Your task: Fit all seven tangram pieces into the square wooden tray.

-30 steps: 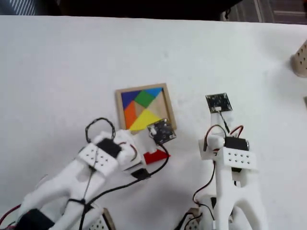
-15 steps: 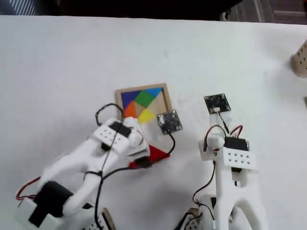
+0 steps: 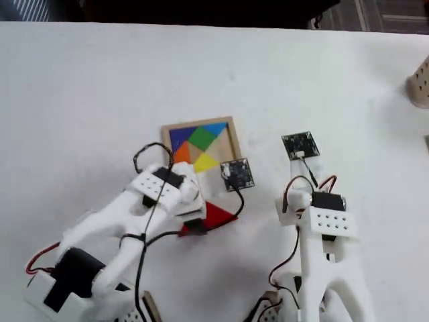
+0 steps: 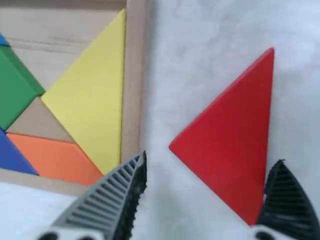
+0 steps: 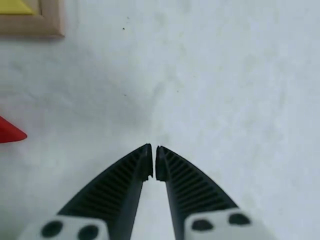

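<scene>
- High view – the square wooden tray (image 3: 236,149) is sitting near the middle of the white table (image 3: 100,87), and the left arm (image 3: 134,215) is leaning in over its near edge.
- The flat red triangular tangram piece (image 3: 220,215) is lying on the table just outside the tray, beside the near rim and not inside it.
- Inside the tray, the yellow triangle (image 3: 206,162), the orange piece (image 3: 182,155), the green piece (image 3: 201,137), the dark blue piece (image 3: 179,139) and the light blue piece (image 3: 216,128) are lying flat against one another.
- Bare wood is showing along the tray's side nearest the right arm (image 3: 322,228).
- From the left wrist view, the left gripper (image 4: 210,160) is hanging over the red triangle (image 4: 235,135) with its fingers spread wide apart.
- One finger is sitting by the tray rim (image 4: 134,75); the other is sitting at the triangle's far corner. Whether either one is touching the piece, I cannot tell.
- Yellow (image 4: 95,110), orange (image 4: 55,157) and green (image 4: 15,92) are enclosing a pale wood-coloured triangle (image 4: 42,120) – loose piece or bare tray floor, I cannot tell.
- From the right wrist view, the right gripper (image 5: 154,152) is hovering over bare table with its fingertips pressed together on nothing, well apart from the tray corner (image 5: 47,27) and the red tip (image 5: 10,132).
</scene>
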Robot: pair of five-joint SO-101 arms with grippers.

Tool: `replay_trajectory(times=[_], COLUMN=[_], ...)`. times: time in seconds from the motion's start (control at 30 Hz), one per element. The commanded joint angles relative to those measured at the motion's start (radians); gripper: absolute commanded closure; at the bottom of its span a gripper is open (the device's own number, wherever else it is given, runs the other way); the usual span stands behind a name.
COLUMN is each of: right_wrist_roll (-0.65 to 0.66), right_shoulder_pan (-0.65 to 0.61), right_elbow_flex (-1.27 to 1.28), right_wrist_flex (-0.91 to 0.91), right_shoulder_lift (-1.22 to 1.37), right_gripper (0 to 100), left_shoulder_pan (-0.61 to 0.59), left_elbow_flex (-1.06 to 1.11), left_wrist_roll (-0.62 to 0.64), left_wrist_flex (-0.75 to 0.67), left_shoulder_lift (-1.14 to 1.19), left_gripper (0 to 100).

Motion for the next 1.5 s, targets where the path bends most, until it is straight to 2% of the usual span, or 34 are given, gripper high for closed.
replay_trajectory(times=[0.0, 0.37, 0.67, 0.83, 0.93, 1.07, 1.23, 1.47], right_wrist_roll=[0.012, 0.061, 0.069, 0.158, 0.167, 0.169, 0.198, 0.21], right_shoulder_pan=[-0.013, -0.012, -0.031, -0.093, -0.093, -0.093, -0.093, -0.093], right_elbow_flex=[-0.003, 0.006, 0.023, 0.069, 0.071, 0.071, 0.072, 0.072], right_wrist_flex=[-0.015, 0.005, 0.004, 0.008, 0.008, 0.007, 0.007, 0.002], right_shoulder_lift=[-0.035, -0.036, -0.028, -0.036, -0.036, -0.036, -0.036, -0.036], right_gripper=[97.9, 97.9, 97.9, 97.9, 97.9, 97.9, 97.9, 97.9], left_shoulder_pan=[0.018, 0.035, 0.01, 0.01, 0.01, 0.01, 0.002, 0.007], left_elbow_flex=[-0.029, -0.061, -0.258, -0.259, -0.262, -0.264, -0.265, -0.261], left_wrist_roll=[-0.048, -0.046, 0.009, 0.032, 0.081, 0.086, 0.081, 0.081], left_wrist_flex=[-0.009, -0.008, 0.135, 0.135, 0.126, 0.129, 0.13, 0.135], left_shoulder_lift=[-0.004, 0.021, 0.189, 0.189, 0.193, 0.197, 0.197, 0.197], left_gripper=[63, 63, 63, 63, 63, 64, 69, 68])
